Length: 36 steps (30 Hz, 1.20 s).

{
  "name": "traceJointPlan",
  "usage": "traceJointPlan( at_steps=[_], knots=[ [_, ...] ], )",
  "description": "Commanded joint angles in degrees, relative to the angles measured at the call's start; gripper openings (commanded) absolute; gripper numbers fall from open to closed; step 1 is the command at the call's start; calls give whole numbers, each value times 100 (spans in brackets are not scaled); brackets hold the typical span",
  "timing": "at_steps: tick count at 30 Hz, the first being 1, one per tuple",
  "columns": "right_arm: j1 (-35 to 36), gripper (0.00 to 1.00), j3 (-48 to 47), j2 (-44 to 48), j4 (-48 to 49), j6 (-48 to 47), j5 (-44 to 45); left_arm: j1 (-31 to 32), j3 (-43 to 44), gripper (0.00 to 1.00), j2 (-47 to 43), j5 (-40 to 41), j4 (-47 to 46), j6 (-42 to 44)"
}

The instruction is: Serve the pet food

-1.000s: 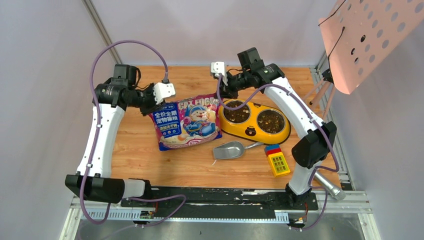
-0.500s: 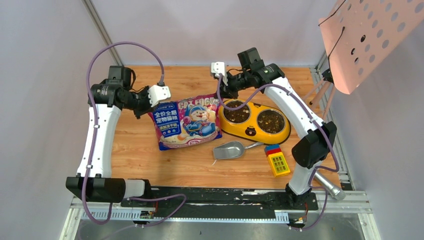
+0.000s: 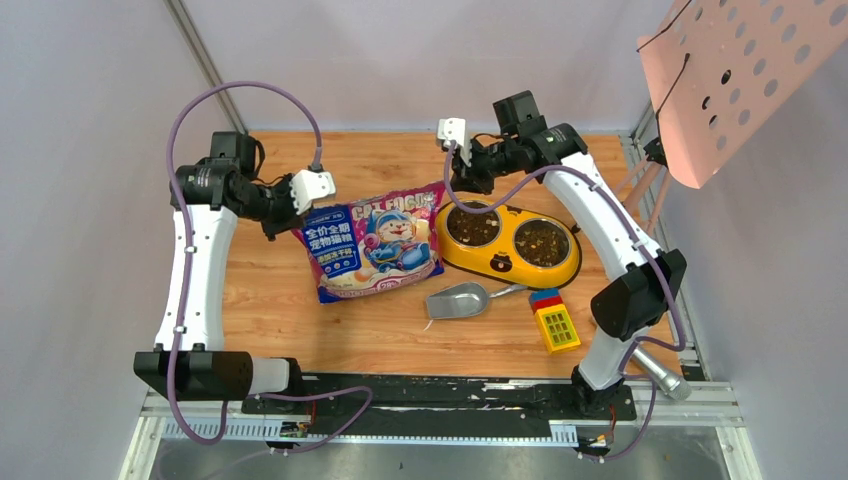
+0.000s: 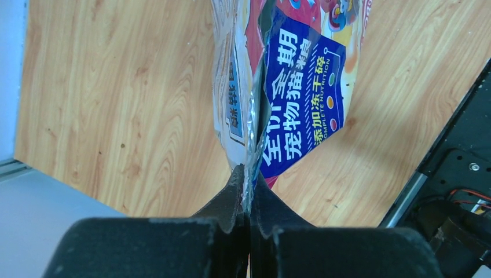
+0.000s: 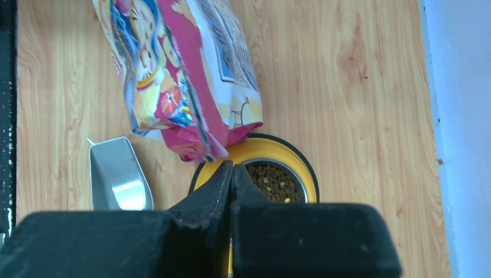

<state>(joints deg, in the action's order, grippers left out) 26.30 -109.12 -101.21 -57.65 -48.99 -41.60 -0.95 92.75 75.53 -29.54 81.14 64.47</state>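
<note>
The blue-and-magenta cat food bag point(image 3: 375, 245) lies on the wooden table, left of the yellow double-bowl feeder point(image 3: 505, 262). Dark brown kibble point(image 3: 473, 228) fills both steel bowls. My left gripper point(image 3: 297, 212) is shut on the bag's top-left edge; in the left wrist view its gripper point(image 4: 248, 176) pinches the bag's foil seam point(image 4: 295, 87). My right gripper point(image 3: 453, 190) is shut with nothing between its jaws. In the right wrist view its gripper point(image 5: 232, 167) sits over the feeder's rim point(image 5: 260, 149), just short of the bag's corner point(image 5: 179, 69), beside kibble point(image 5: 272, 180).
A grey metal scoop point(image 3: 458, 300) lies in front of the feeder and also shows in the right wrist view point(image 5: 116, 174). A yellow-and-blue toy block point(image 3: 556, 325) sits at front right. A pink perforated panel point(image 3: 740, 70) hangs over the back right corner.
My left gripper has drawn back to the left with the bag's edge in it. My right gripper has moved right and back, off the bag's top-right corner.
</note>
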Motion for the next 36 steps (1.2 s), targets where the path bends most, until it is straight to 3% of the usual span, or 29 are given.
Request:
traceJointPlan(
  at_steps=[1, 8, 10, 11, 13, 15, 20, 21, 22, 23, 30, 34, 36],
  knots=[
    [-120, 0, -34, 233, -44, -172, 282, -138, 239, 0, -151, 64, 94, -73],
    [-179, 0, -74, 198, -58, 7, 132, -155, 85, 2, -299, 144, -379, -556],
    [-247, 0, -54, 210, 35, 266, 135, -218, 98, 20, -351, 233, -622, -979],
    [-287, 4, -26, 234, 124, 437, 160, -255, 114, 34, -389, 259, -716, -1320],
    [-371, 23, 80, 312, 422, 915, 258, -405, 171, 52, -470, 328, -1010, -1865],
    [-452, 42, 176, 398, 887, 1550, 533, -575, 187, 63, -548, 513, -1605, -2483],
    [-739, 82, 295, 569, 1599, 3023, 1265, -858, -65, 76, -801, 1239, -2993, -4217],
    [-782, 84, 356, 619, 1717, 3223, 1451, -865, -176, 79, -888, 1495, -3391, -4729],
    [-806, 96, 428, 663, 1881, 3489, 1735, -863, -234, 80, -938, 1631, -3555, -4968],
    [-811, 100, 515, 703, 2027, 3715, 2063, -868, -329, 84, -1019, 1859, -3839, -5330],
    [-827, 100, 710, 911, 2306, 4548, 3116, -865, -705, 86, -1205, 2741, -4528, -6116],
    [-823, 100, 620, 990, 2480, 4776, 3487, -863, -929, 87, -1176, 2444, -4612, -6155],
    [-823, 100, 506, 1008, 2556, 4839, 3656, -866, -960, 92, -1155, 2176, -4665, -6152]
  ],
)
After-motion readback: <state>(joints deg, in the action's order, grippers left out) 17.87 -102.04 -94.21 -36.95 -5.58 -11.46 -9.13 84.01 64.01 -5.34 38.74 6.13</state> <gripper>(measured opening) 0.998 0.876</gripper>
